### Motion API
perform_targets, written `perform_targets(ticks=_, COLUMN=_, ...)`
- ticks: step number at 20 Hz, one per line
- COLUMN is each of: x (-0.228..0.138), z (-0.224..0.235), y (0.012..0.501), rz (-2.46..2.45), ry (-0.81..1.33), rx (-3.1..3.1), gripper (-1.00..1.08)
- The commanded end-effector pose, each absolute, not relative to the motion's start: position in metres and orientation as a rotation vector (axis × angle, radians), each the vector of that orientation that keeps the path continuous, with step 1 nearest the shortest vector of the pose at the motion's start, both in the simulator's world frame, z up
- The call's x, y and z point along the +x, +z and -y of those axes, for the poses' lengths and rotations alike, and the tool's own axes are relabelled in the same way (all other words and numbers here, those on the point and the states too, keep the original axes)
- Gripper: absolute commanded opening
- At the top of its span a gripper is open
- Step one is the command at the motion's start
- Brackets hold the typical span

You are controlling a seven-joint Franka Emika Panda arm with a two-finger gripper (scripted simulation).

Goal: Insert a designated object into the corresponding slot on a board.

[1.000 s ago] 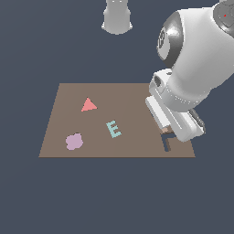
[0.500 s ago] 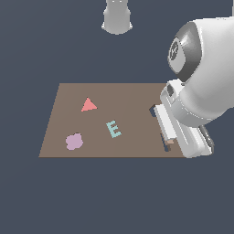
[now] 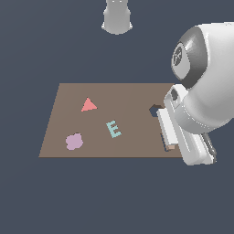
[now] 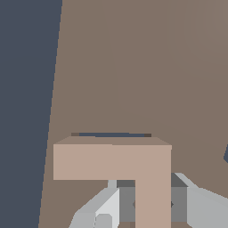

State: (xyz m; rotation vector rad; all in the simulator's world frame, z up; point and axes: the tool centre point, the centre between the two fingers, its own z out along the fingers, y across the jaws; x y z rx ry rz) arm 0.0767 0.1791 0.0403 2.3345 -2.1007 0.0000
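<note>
The light tan L-shaped block [image 4: 111,160] fills the wrist view, its stem held between my grey fingers [image 4: 191,205], so the gripper [image 4: 151,205] is shut on it. Just beyond the block's long arm a thin dark strip of the slot [image 4: 111,134] shows in the brown board [image 4: 133,67]; the block hides the rest. In the exterior view only a small salmon tip of the block [image 3: 170,147] peeks out under the gripper [image 3: 168,144], near the edge of the board [image 3: 119,93] on the exterior view's right. The arm covers most of the slot there.
A red triangle [image 3: 88,105], a teal E [image 3: 113,129] and a lilac blob [image 3: 74,141] lie on the board's other half. A dark cutout [image 3: 154,109] shows partly beside the arm. The bulky white arm [image 3: 205,91] overhangs the board's edge. A grey base [image 3: 117,18] stands beyond.
The arm has swung toward the exterior view's right and come lower over the board's edge, carrying the L block. The dark slot seen under the gripper before is now mostly covered.
</note>
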Motion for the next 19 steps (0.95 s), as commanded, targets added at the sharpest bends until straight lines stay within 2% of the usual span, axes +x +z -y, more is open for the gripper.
perform_targets(ticks=1, x=0.078, z=-0.180, y=0.041, rz=2.106, ry=0.000, rx=2.331, gripper=-1.00)
perform_targets(ticks=9, x=0.078, z=-0.179, y=0.031, rz=2.107, ry=0.000, rx=2.330, gripper=-1.00)
perform_targets(ticks=10, x=0.078, z=-0.179, y=0.031, rz=2.107, ry=0.000, rx=2.330, gripper=1.00)
perform_targets(ticks=19, x=0.078, z=-0.179, y=0.031, rz=2.107, ry=0.000, rx=2.330, gripper=1.00)
